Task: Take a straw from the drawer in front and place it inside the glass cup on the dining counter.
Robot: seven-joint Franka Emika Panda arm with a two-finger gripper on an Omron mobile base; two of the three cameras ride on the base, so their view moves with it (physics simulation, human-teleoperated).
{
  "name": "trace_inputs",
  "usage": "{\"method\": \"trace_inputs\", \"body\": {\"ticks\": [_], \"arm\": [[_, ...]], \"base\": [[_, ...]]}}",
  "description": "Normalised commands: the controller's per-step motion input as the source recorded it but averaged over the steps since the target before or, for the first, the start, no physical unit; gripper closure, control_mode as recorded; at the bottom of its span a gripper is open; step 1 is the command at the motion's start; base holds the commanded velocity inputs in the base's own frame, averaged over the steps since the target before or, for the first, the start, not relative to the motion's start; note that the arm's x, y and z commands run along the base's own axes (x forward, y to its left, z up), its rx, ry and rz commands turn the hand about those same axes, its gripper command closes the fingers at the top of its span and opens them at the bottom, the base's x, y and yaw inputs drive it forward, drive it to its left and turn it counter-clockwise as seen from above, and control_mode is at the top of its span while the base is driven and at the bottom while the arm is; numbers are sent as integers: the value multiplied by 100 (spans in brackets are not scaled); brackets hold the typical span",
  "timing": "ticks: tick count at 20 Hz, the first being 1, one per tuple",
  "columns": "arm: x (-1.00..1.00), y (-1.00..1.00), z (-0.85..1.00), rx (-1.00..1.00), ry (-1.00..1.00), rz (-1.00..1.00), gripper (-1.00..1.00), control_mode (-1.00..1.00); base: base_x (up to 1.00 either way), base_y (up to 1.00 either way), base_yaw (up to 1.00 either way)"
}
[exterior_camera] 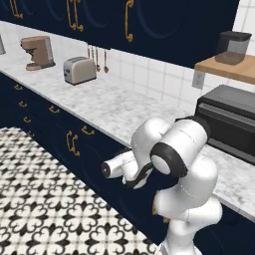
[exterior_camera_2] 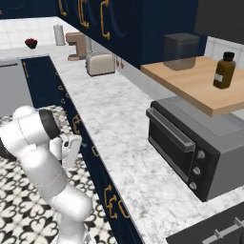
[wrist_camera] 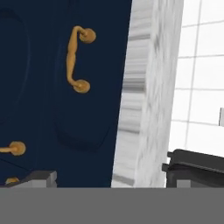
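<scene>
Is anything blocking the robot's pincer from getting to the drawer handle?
Nothing visible does. In the hand view the open pincer faces the navy drawer, and its brass handle sits in plain sight with nothing in front of it.

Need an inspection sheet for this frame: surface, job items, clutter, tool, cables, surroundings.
Surface: marble worktop along a tiled wall, over navy cabinets.
Job's things: drawer shut, brass pull straight ahead of the hand; straw, cup and dining counter: nothing seen.
Clutter: toaster, coffee machine, toaster oven on the worktop; brown bottle and grey canister on a wooden shelf.
Tool: tool open, empty, aimed at the drawer front, not touching the pull.
Cables: nothing seen.
Surroundings: patterned black-and-white floor; navy upper cabinets with brass handles.
</scene>
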Motion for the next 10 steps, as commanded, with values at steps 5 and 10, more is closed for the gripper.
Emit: {"method": "trace_inputs", "body": {"ticks": [5,10], "arm": [[48,0,-50,-13,0,-2,-100,-100],[35,0,-42,-12,0,-2,-100,-100]], "base": [[0,0,0],[0,0,0]]}}
